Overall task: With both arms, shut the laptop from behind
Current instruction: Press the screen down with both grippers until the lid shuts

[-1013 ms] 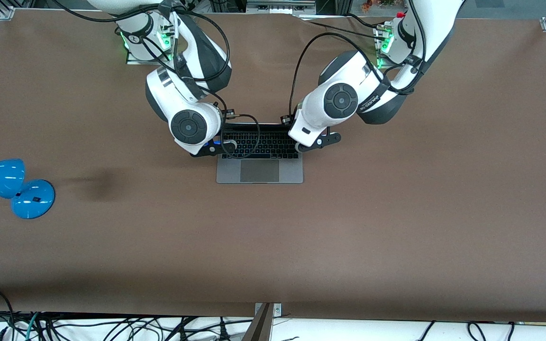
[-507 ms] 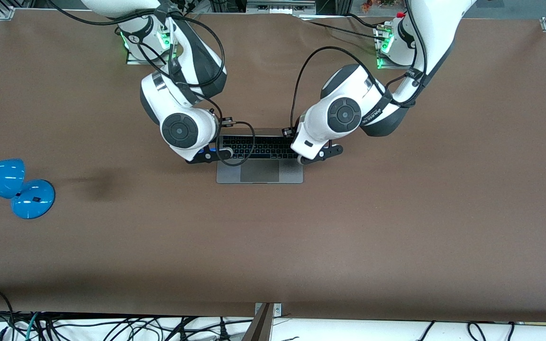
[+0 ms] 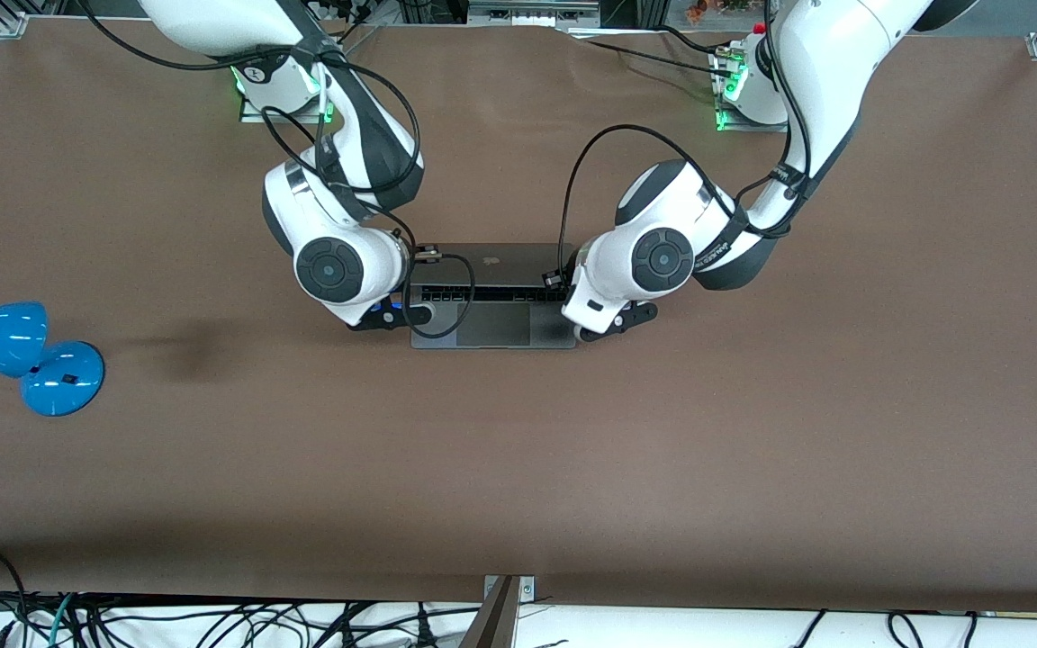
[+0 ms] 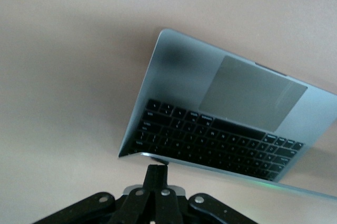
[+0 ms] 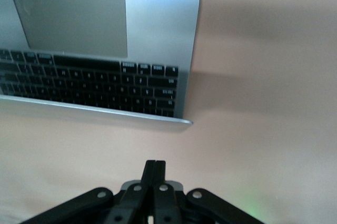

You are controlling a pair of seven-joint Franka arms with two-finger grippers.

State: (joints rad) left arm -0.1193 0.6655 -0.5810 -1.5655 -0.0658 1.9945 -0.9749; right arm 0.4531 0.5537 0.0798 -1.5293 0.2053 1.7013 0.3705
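Note:
The space-grey laptop (image 3: 492, 335) lies mid-table. Its lid (image 3: 489, 263) is tipped well forward, so its back and dark apple logo face up. Only a strip of keyboard (image 3: 482, 293) and the trackpad (image 3: 493, 325) show under it. My left gripper (image 3: 615, 324) is shut and empty at the laptop's end toward the left arm. In the left wrist view its tips (image 4: 158, 169) meet a thin metal edge of the laptop (image 4: 221, 103). My right gripper (image 3: 390, 317) is shut and empty at the laptop's end toward the right arm. In the right wrist view it (image 5: 156, 164) stands a little apart from the laptop (image 5: 158, 34).
A blue desk lamp (image 3: 28, 355) sits at the table's edge toward the right arm's end. Black cables (image 3: 446, 297) hang from both wrists over the laptop. Brown tabletop (image 3: 572, 468) stretches out nearer the front camera.
Both arms have moved toward the front camera and lower. The lid has tipped forward over the keyboard, and its back with the logo now shows.

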